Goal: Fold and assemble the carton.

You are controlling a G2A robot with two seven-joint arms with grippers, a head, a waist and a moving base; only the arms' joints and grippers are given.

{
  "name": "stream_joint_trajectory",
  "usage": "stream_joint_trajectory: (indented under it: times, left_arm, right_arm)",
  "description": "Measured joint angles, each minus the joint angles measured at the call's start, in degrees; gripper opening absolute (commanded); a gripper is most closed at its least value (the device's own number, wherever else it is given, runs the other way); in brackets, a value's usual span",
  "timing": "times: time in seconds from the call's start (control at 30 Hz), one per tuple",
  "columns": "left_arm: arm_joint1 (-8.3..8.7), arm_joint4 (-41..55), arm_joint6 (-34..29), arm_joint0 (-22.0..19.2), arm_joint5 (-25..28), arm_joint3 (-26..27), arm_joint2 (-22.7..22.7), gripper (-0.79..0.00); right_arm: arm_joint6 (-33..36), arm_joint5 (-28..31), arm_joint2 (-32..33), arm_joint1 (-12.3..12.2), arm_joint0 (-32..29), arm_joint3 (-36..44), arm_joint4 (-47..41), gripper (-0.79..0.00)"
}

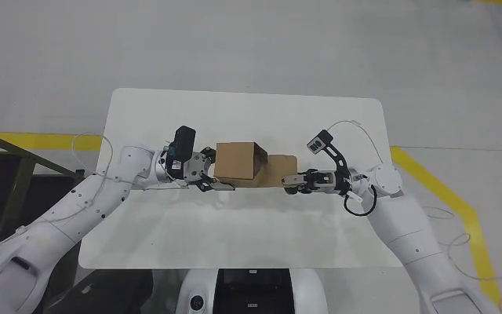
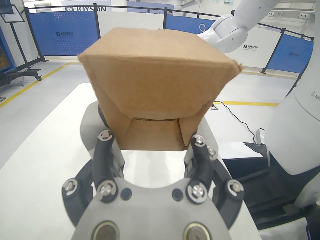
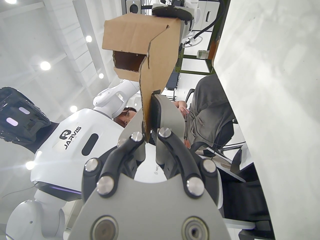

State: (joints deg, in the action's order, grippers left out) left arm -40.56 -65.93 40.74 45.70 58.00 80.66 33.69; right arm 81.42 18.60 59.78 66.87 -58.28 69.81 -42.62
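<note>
- Top view: the brown carton point(image 1: 238, 161) is above the middle of the white desk point(image 1: 157, 228), between the two arms. The left gripper point(image 1: 207, 169) is at the carton's end that faces the desk's left edge. The right gripper point(image 1: 292, 181) is at the other end, at the tip of a flat flap point(image 1: 281, 168) that sticks out from the carton toward the desk's right edge.
- Left wrist view: the carton point(image 2: 155, 76) stands right in front of the left gripper point(image 2: 151, 138). Its near end sits between the two fingers point(image 2: 102, 151), which are spread wide, one on each side of the carton, but this gripper does not yet hold the carton by its sides. This near end is partly open and the inside of the cardboard shows. The desk point(image 2: 37, 151) lies below.
- Right wrist view: the right gripper point(image 3: 150, 116) is closed on the thin flap point(image 3: 150, 83), whose edge is pinched between the two fingers point(image 3: 160, 111). The carton point(image 3: 140, 38) is farther off, with an opening on one face, and it does not touch the desk point(image 3: 275, 76). The left gripper point(image 3: 172, 11) is at the carton's far end.
</note>
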Motion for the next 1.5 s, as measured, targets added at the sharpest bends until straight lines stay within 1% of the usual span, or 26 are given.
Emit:
stream_joint_trajectory:
  times: [0.07,0.1,0.13,0.17,0.33,0.43,0.5,0.57,0.63,0.8,0.97,1.03,1.17,1.27,1.4,1.43,1.47,1.5]
  left_arm:
    - [0.05,0.0,0.1,-0.1,0.0,0.0,-0.1,-0.16]
    - [0.08,0.0,0.1,-0.1,0.0,0.0,-0.1,-0.163]
    - [0.1,0.0,0.2,-0.1,0.0,0.0,-0.2,-0.16]
    - [0.12,-0.1,0.3,-0.1,0.0,0.0,-0.2,-0.166]
    - [0.34,-0.2,1.2,0.0,0.0,-0.2,-0.3,-0.179]
    - [0.46,-0.2,1.8,0.0,0.0,-0.4,-0.5,-0.206]
    - [0.53,-0.3,2.2,0.0,0.0,-0.4,-0.7,-0.243]
    - [0.59,-0.3,2.6,-0.1,0.0,-0.5,-0.9,-0.314]
    - [0.64,-0.4,2.8,-0.2,0.0,-0.5,-1.0,-0.357]
    - [0.72,-0.9,3.6,-0.4,0.0,-0.4,-1.3,-0.354]
    - [0.83,-1.2,4.4,-0.4,0.0,-0.6,-1.4,-0.339]
    - [0.89,-1.3,4.9,-0.5,0.0,-0.6,-1.4,-0.345]
    - [0.97,-1.2,5.6,-0.5,0.0,-0.5,-1.3,-0.394]
    - [1.02,-0.5,5.6,-0.3,0.0,0.0,-0.9,-0.397]
    - [1.14,0.9,5.5,0.2,0.0,0.6,0.1,-0.394]
    - [1.17,1.2,5.5,0.3,0.0,0.7,0.4,-0.394]
    - [1.21,1.4,5.5,0.5,0.0,0.8,0.7,-0.394]
    - [1.26,1.8,5.5,0.8,0.0,1.0,1.2,-0.394]
  right_arm:
    - [0.0,0.0,0.0,0.0,0.1,-0.1,-0.1,-0.332]
    - [0.0,-0.1,0.0,0.0,0.1,-0.1,-0.1,-0.166]
    - [0.0,-0.1,0.1,0.0,0.1,-0.1,-0.1,-0.062]
    - [0.0,-0.1,0.1,0.1,0.1,-0.1,-0.1,0.0]
    - [0.0,-0.2,0.7,0.0,0.0,0.2,-0.4,0.0]
    - [0.2,-0.1,1.3,-0.1,-0.3,0.5,-0.8,0.0]
    - [0.3,-0.2,1.5,-0.2,-0.5,0.8,-0.7,0.0]
    - [0.2,-0.3,1.6,-0.2,-0.6,1.2,-0.7,0.0]
    - [0.1,-0.3,1.5,-0.1,-0.7,1.5,-0.8,0.0]
    - [-0.1,-0.3,1.4,-0.1,-0.6,2.1,-0.9,-0.009]
    - [-0.4,-0.5,1.5,0.0,-0.5,2.5,-0.7,0.0]
    - [-0.4,-0.5,1.5,0.0,-0.5,2.6,-0.6,0.0]
    - [-0.7,-0.4,2.0,0.0,-0.4,2.2,-1.1,0.0]
    - [-1.3,-0.5,2.8,-0.1,-0.6,1.4,-1.7,0.0]
    - [-4.5,-1.0,4.6,-0.3,-1.0,-0.6,-2.0,0.0]
    - [-5.3,-1.1,5.0,-0.4,-1.2,-1.1,-2.0,-0.052]
    - [-6.0,-1.4,5.3,-0.5,-1.4,-1.4,-2.0,-0.083]
    - [-6.7,-2.0,5.5,-0.6,-1.6,-1.8,-1.2,-0.092]
